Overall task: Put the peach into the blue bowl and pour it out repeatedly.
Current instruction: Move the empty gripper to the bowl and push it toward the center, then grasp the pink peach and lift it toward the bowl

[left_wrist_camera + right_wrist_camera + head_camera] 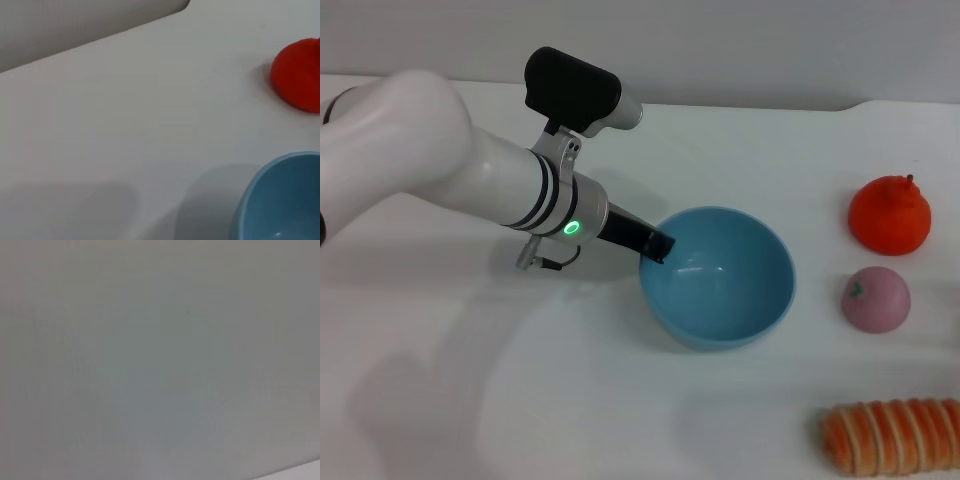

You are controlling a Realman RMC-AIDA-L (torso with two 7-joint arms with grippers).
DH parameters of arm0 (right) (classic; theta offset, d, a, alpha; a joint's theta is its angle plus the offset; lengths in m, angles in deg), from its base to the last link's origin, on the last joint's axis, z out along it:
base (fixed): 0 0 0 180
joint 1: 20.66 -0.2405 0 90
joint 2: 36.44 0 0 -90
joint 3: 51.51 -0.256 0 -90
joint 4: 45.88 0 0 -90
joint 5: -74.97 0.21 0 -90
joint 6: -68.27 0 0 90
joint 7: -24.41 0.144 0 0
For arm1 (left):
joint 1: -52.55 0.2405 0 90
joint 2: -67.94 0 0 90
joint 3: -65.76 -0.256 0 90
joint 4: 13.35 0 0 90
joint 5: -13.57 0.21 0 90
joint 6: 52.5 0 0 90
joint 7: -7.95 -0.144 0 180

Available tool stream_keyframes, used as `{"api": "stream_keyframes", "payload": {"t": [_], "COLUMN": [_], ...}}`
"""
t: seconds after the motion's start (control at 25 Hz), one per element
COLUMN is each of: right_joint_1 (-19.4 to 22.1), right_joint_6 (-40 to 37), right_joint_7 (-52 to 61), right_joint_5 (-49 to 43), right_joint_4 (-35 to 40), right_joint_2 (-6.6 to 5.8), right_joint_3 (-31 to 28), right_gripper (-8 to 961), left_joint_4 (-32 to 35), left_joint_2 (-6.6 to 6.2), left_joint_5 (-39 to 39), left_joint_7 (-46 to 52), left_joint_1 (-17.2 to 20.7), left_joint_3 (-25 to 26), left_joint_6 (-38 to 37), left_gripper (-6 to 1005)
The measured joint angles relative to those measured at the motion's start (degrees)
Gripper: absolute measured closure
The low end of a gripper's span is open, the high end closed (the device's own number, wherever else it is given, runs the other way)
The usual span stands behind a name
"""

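Observation:
The blue bowl (745, 290) stands empty on the white table, mid-right in the head view, tipped a little so its opening faces the camera. My left gripper (658, 246) is at the bowl's left rim, its black fingers closing on the rim. The bowl's edge also shows in the left wrist view (285, 200). The peach (875, 298), pink-mauve with a small green leaf mark, lies on the table just right of the bowl, apart from it. The right gripper is out of view; the right wrist view shows only a plain grey surface.
An orange-red stemmed fruit (889, 215) sits behind the peach and also shows in the left wrist view (300, 75). An orange-and-white striped roll (895, 436) lies at the front right. The table's back edge (740, 100) meets a grey wall.

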Motion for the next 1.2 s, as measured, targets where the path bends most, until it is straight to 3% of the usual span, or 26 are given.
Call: {"api": "stream_keyframes", "payload": {"t": [0.32, 0.44, 0.6, 0.8, 1.04, 1.12, 1.2], "right_joint_1": [-0.1, 0.0, 0.2, 1.3, 1.2, -0.5, -1.6], "right_joint_6": [-0.3, -0.3, 0.0, -0.2, -6.5, -10.4, -12.2], "right_joint_7": [0.4, 3.7, 13.6, 39.4, 71.9, 88.6, 93.6], "right_joint_5": [0.0, -0.2, -5.2, -22.0, -44.6, -57.3, -62.1], "right_joint_4": [-0.3, -0.3, 3.0, 17.1, 40.6, 51.5, 54.8], "right_joint_2": [0.04, -0.05, -0.47, -0.52, -0.46, -0.87, -1.17], "right_joint_3": [-0.3, -0.2, 0.9, 3.2, 4.9, 6.8, 7.2], "right_gripper": [462, 468, 475, 485, 496, 500, 504], "left_joint_4": [0.4, 0.7, 2.1, 2.3, 2.3, 2.4, 2.5], "left_joint_2": [-0.25, -0.33, -0.43, -0.31, -0.17, -0.17, -0.17], "left_joint_5": [0.9, 2.7, 8.6, 16.1, 21.4, 22.6, 22.9], "left_joint_7": [-0.1, -0.1, 0.3, 1.5, 4.2, 5.1, 5.2], "left_joint_1": [-1.7, -3.1, -6.3, -10.6, -12.7, -13.0, -13.2], "left_joint_3": [0.5, 2.1, 8.8, 16.3, 17.9, 18.5, 19.4], "left_joint_6": [-1.5, -2.4, -5.5, -8.5, -8.8, -8.8, -8.7], "left_gripper": [987, 995, 1000, 1001, 1001, 1000, 1000]}}
